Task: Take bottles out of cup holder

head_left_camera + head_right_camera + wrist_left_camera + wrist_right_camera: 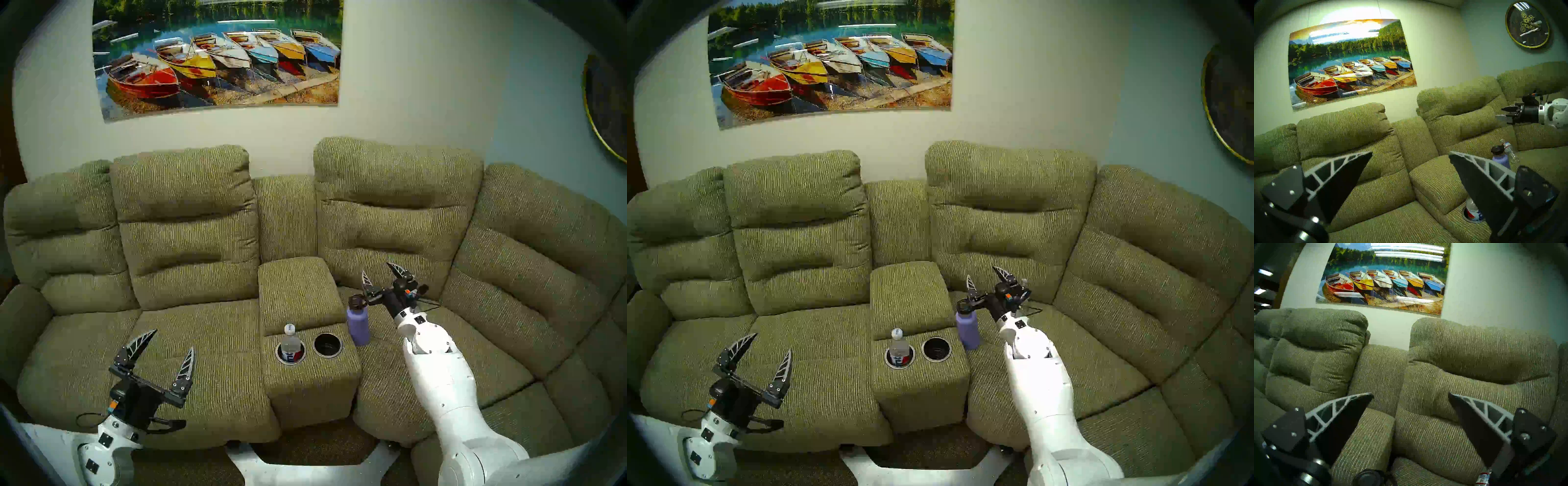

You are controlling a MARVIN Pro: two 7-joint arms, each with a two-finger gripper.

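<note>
Two grippers: both spread, neither holding anything.
Left gripper (168,342): fingers wide apart, hovering over the front edge of the sofa's left seat cushion, well apart from the console.
Sofa (190,237): olive-green ribbed fabric, with a centre console between two seats.
Cup holder (308,349): two silver-rimmed round wells side by side at the front edge of the console top.
Left well (279,357): holds the white-capped bottle (289,342), upright, red-white-blue label partly below the rim.
Right well (327,344): dark inside; no bottle stands in it.
Lavender flask (358,324): upright on the right seat cushion, just beside the console's right edge, black loop lid on top.
Right gripper (381,273): fingers spread, above the rear of the right seat cushion, just behind and above the flask.
Second bottle (1509,150): clear, lying tilted on the right seat cushion beyond the flask; in the left wrist view it appears to lean near the backrest, though contact cannot be confirmed.
Wall picture (217,57): boats, above the sofa back.
</note>
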